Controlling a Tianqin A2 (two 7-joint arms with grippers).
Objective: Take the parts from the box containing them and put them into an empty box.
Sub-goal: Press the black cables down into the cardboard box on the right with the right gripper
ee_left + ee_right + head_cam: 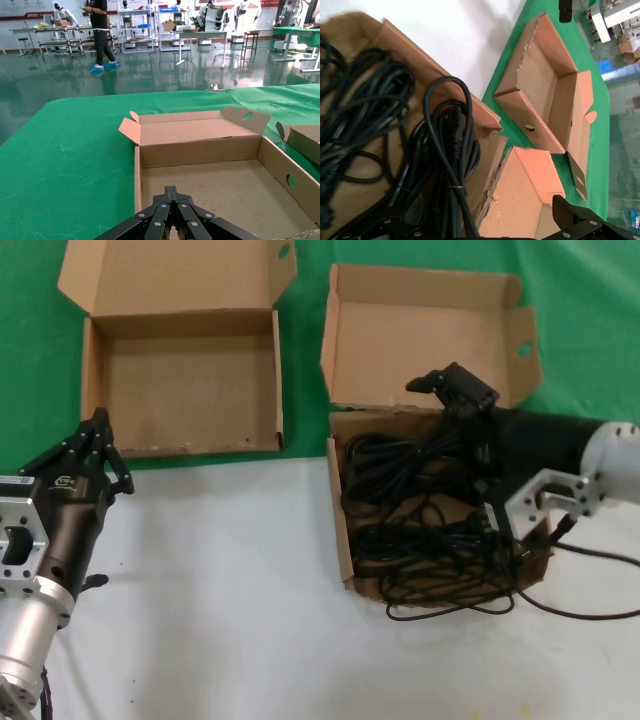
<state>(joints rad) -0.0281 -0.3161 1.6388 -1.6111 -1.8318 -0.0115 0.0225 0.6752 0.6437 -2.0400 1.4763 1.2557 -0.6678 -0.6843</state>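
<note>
Power cords (425, 525): black looped bundles, tangled, filling the squarish cardboard box (340, 540) on the white surface (230, 590); one loop spills over its near rim. Lid folded back, holed side flaps. Right gripper (470, 418): inside this box above the cords at the lid end, fingers spread, holding nothing. Shallow wide box (92, 390): on green cloth (30, 370), interior bare. Left gripper (100, 440): just beside the shallow box's near corner, fingers closed together, empty.
</note>
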